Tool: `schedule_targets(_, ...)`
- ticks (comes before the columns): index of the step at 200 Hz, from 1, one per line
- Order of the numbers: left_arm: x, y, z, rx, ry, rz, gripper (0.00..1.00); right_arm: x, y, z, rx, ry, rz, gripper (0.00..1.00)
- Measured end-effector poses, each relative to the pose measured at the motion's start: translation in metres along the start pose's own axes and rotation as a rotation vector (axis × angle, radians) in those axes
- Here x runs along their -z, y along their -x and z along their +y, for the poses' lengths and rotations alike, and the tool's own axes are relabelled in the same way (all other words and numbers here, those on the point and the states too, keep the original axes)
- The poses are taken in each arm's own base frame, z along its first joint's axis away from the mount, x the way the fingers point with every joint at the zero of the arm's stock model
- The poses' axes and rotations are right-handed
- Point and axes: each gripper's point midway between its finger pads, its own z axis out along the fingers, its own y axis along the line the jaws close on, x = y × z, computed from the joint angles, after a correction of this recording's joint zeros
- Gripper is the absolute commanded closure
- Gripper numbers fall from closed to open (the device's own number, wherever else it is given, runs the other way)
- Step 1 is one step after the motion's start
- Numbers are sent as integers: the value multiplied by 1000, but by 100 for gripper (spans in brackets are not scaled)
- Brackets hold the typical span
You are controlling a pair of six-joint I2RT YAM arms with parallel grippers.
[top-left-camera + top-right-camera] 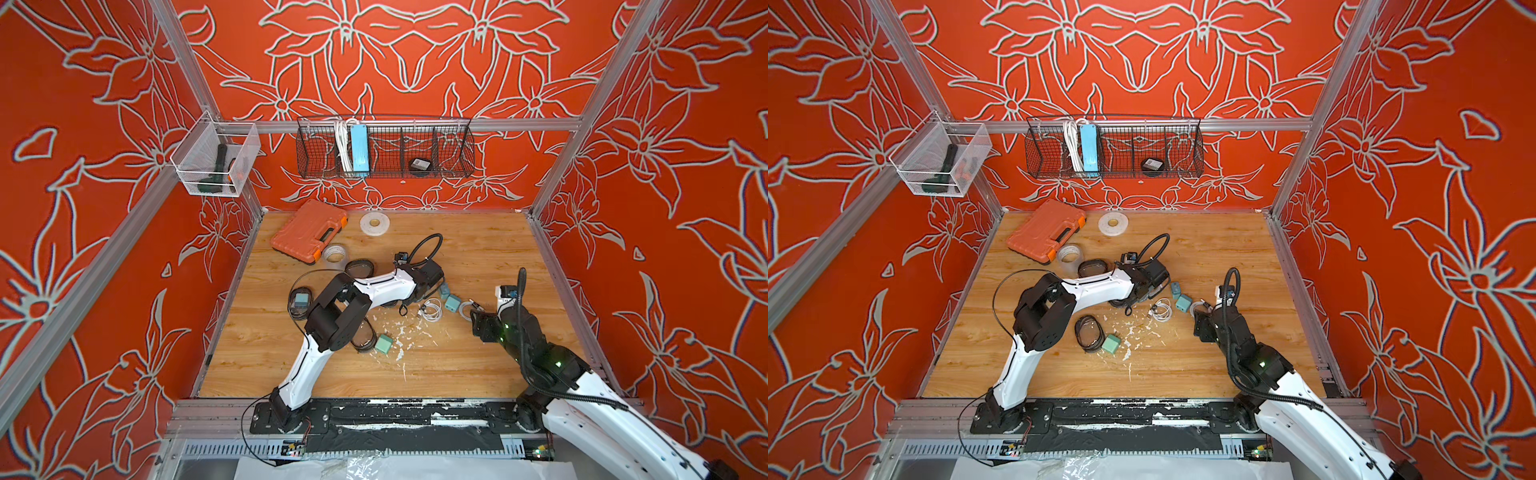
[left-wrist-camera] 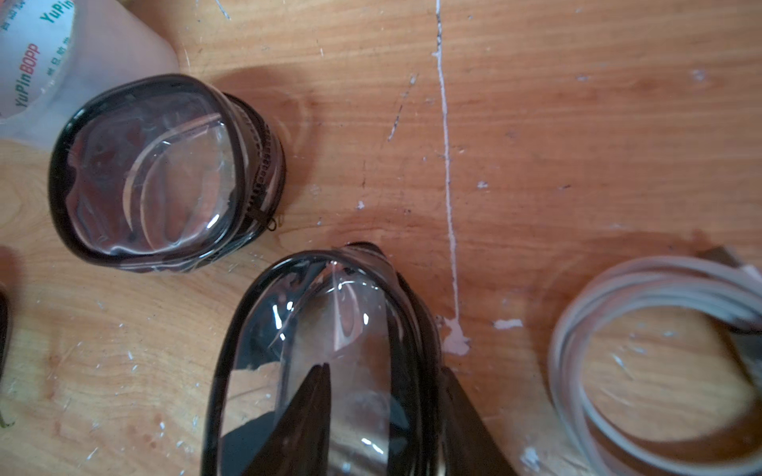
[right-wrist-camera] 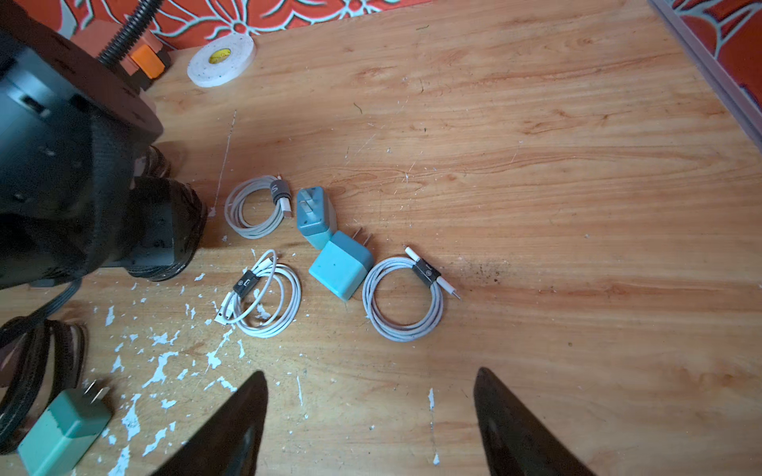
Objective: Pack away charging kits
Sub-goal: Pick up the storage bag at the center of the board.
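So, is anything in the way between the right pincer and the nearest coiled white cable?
Nothing visible. The right pincer is open, and only bare tabletop lies between it and the coiled cable. The teal plug sits beside the coil.

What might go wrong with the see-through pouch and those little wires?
The left pincer has just one side of the pouch between its fingers, so the pouch may slip out or crumple. Two teal plugs touch, with a white cable right beside them; the open right pincer might knock a neighbour when it picks one.
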Motion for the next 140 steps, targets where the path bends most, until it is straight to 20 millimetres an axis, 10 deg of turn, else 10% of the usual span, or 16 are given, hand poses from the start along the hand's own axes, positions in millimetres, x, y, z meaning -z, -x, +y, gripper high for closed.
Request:
schedule_targets(45,1,0,5,5,23,-2,85,2,-2,4,-11,32,7,20)
schedule_targets(90,1,-1,11,10,51,-6,49,-9,-13,7,3,23,68,21)
schedule_targets(140,8,-4,33,14,105,-18,41,-18,-21,11,6,29,111,22)
